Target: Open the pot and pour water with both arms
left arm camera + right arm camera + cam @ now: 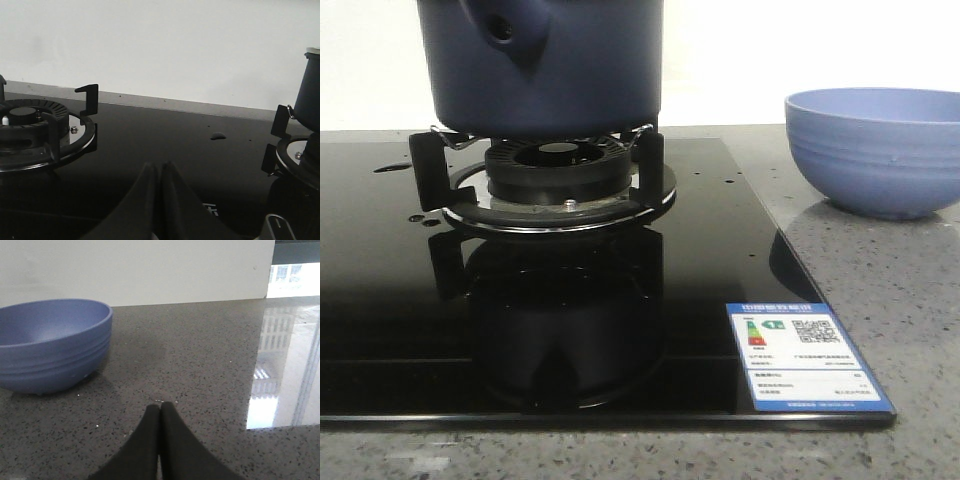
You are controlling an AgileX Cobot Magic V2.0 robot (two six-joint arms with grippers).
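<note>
Sitting on the pan supports of a gas burner (558, 175), one pot (545, 65) fills the upper part of the front view, dark navy with straight smooth sides and one tapered stub with a round hole (503, 30) on its wall; its top is cut off by the frame, so whether a lid is on it cannot be told from there; the burner stands on a glossy black glass hob (400, 330), which carries one energy label sticker (807, 357) at its near right corner; one light-blue ribbed bowl (875, 148) stands on the speckled grey countertop (910, 330) to the right of the hob, well apart from the pot.

The left wrist view shows two burners: one bare burner (35, 132) and, at the far edge of the picture, the one under the pot (310, 97); the left gripper (161, 167) hangs over the black glass between them, its two fingers pressed together with nothing in them.

The right gripper (160, 409) hovers low over the countertop (210, 355), its two fingers likewise clenched and empty, with the bowl (52, 342) nearby and untouched.
</note>
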